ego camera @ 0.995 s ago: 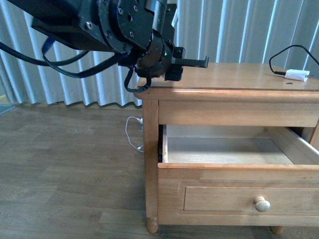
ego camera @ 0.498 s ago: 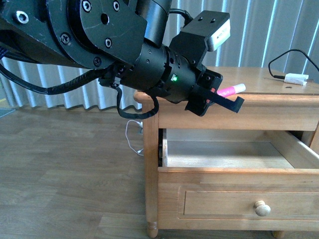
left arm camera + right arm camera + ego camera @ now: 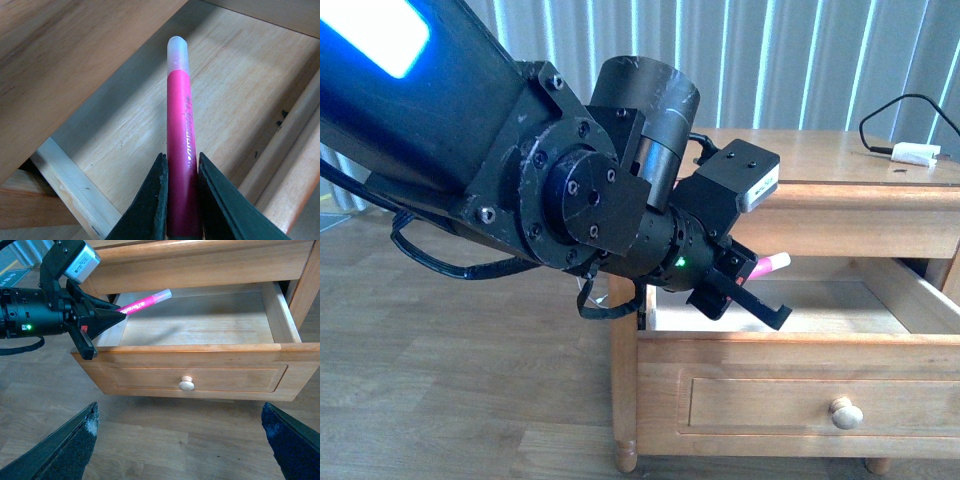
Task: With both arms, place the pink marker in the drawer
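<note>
My left gripper (image 3: 745, 285) is shut on the pink marker (image 3: 765, 267), holding it just over the left part of the open drawer (image 3: 800, 350). In the left wrist view the marker (image 3: 179, 135) sticks out between the two black fingers (image 3: 150, 200), its white end pointing over the pale drawer floor (image 3: 225, 75). The right wrist view shows the marker (image 3: 142, 302) slanting above the drawer's left rear corner, with the left gripper (image 3: 107, 315) on it. My right gripper (image 3: 180, 440) is open, wide apart above the floor in front of the drawer knob (image 3: 186, 384).
The nightstand top (image 3: 820, 155) carries a small white box on a black cable (image 3: 912, 153) at the far right. The drawer front with its round knob (image 3: 845, 411) juts toward me. Wooden floor (image 3: 450, 380) lies left of the cabinet, with vertical blinds behind.
The left arm has come down from the nightstand's top edge and now holds the marker lower, at the drawer opening. The drawer has stayed open.
</note>
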